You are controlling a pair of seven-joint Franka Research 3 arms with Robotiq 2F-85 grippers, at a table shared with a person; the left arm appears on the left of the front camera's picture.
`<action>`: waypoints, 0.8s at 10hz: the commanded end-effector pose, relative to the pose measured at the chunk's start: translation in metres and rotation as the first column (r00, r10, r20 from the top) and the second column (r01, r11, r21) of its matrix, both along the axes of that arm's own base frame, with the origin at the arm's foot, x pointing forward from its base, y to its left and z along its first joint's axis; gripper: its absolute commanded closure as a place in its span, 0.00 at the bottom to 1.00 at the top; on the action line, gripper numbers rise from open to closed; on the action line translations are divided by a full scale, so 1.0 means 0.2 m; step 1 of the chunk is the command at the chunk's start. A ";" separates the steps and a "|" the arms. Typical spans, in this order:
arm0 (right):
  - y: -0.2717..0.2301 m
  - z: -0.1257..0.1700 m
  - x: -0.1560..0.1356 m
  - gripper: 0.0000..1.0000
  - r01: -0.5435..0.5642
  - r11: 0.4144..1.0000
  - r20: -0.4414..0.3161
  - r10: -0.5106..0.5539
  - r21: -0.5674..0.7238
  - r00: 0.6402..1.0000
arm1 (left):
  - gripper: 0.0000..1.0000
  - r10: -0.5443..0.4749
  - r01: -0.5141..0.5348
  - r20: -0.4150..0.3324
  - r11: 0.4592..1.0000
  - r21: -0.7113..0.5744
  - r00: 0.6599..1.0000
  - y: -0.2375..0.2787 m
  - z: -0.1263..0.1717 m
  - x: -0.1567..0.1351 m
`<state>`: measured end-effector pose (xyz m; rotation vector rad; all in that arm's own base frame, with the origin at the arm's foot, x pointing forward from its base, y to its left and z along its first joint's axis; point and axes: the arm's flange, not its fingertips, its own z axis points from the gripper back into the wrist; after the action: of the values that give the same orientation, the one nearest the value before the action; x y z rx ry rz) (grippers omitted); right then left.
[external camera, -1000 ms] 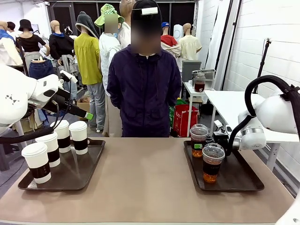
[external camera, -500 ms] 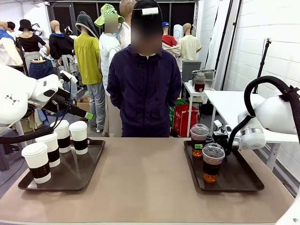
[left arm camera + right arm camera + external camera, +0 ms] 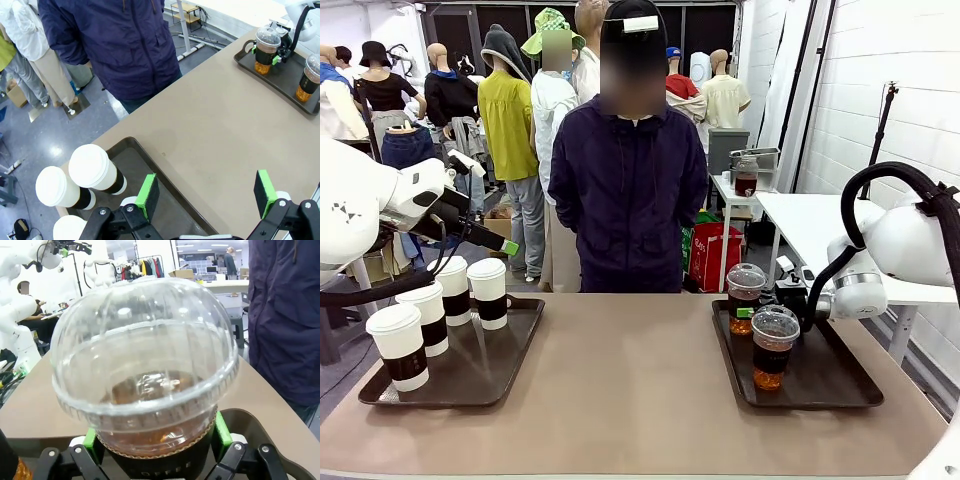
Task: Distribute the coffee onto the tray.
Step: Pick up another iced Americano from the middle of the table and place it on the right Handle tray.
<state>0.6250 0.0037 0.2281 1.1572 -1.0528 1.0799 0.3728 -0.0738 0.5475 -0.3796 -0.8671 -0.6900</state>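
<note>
While the right gripper [image 3: 155, 440] is spreading its fingers wide off the far iced coffee [image 3: 744, 298], that cup is standing released on the right tray [image 3: 840, 385]; the left gripper [image 3: 205, 192] is hanging open, empty.

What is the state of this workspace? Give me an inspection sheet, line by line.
Surface: brown table with a dark tray at each end.
Job's things: four white cups on the left tray; two clear cups on the right tray.
Clutter: nothing seen.
Grippers: left gripper open, above the left tray's edge; right gripper flanks the far clear cup, grip unclear.
Cables: black cable loops over the right arm.
Surroundings: person at the far side.
</note>
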 end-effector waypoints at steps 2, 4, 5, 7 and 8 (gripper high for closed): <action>-0.06 0.04 -0.02 0.00 0.050 0.998 -0.033 -0.051 -0.029 0.998 | 0.00 -0.002 0.002 -0.004 1.000 -0.009 1.000 0.01 0.00 0.00; -0.12 0.04 -0.04 0.00 0.066 0.997 -0.044 -0.068 -0.046 0.997 | 0.00 -0.002 0.002 -0.004 1.000 -0.009 1.000 0.01 0.00 0.00; -0.17 0.04 -0.06 0.00 0.076 0.995 -0.054 -0.079 -0.060 0.995 | 0.00 -0.002 0.002 -0.004 1.000 -0.009 1.000 0.01 0.00 0.00; -0.28 0.03 -0.11 0.00 0.116 0.990 -0.072 -0.122 -0.077 0.990 | 0.00 -0.002 0.002 -0.004 1.000 -0.009 1.000 0.01 0.00 0.00; -0.32 0.03 -0.14 0.00 0.124 0.987 -0.085 -0.132 -0.101 0.988 | 0.00 -0.002 0.002 -0.004 1.000 -0.009 1.000 0.01 0.00 0.00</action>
<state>0.6097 -0.0597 0.2280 1.0610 -1.0172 0.9794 0.3728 -0.0737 0.5475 -0.3797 -0.8671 -0.6899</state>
